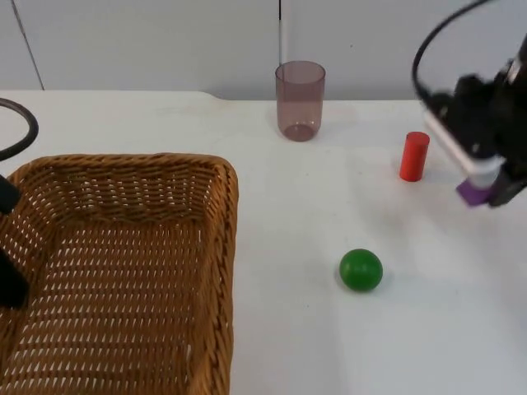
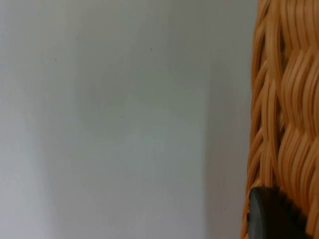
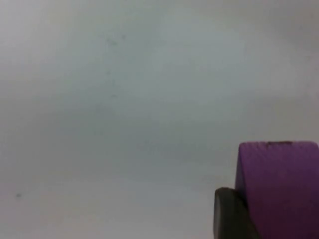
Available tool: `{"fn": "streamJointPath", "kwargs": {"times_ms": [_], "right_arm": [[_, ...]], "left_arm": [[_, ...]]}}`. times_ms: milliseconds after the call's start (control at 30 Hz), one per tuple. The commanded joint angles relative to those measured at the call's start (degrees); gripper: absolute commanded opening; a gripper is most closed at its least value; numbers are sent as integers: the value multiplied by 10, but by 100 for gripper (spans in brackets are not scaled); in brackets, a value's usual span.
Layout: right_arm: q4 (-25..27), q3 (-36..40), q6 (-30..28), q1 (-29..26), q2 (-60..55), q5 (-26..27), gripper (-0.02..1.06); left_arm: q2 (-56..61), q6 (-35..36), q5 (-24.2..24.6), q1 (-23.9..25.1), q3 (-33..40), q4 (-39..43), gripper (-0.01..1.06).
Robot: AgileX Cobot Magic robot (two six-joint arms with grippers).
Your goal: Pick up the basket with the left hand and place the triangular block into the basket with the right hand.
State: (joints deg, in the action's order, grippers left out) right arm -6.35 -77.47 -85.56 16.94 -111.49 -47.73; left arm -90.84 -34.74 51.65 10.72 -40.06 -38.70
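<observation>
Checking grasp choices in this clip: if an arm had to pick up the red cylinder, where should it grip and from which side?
The red cylinder stands upright and apart from the cup and green ball. Probably best: come down from above and close the fingers across its round side near the upper half, since its flanks are free all round.

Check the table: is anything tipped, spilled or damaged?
Nothing stands out. The cup and red cylinder stand upright, the green ball rests alone, and the basket looks intact.
</observation>
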Motion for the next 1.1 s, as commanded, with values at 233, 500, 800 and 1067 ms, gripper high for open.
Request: {"fn": "streamJointPath", "kwargs": {"times_ms": [233,500,800,1067], "right_arm": [[154,-3,148,5,135,-130,0],[219,-3,508,5,156,-165,0],[177,-3,726,5,156,-200,0],[137,-3,773,15,156,-195,0]], "left_arm": [[0,-15,29,-4,-3,-27,0],[0,-23,29,-4,-3,-29,0],[0,-24,17,-4,-3,-31,0],[0,-24,14,-4,-3,-33,0]]}}
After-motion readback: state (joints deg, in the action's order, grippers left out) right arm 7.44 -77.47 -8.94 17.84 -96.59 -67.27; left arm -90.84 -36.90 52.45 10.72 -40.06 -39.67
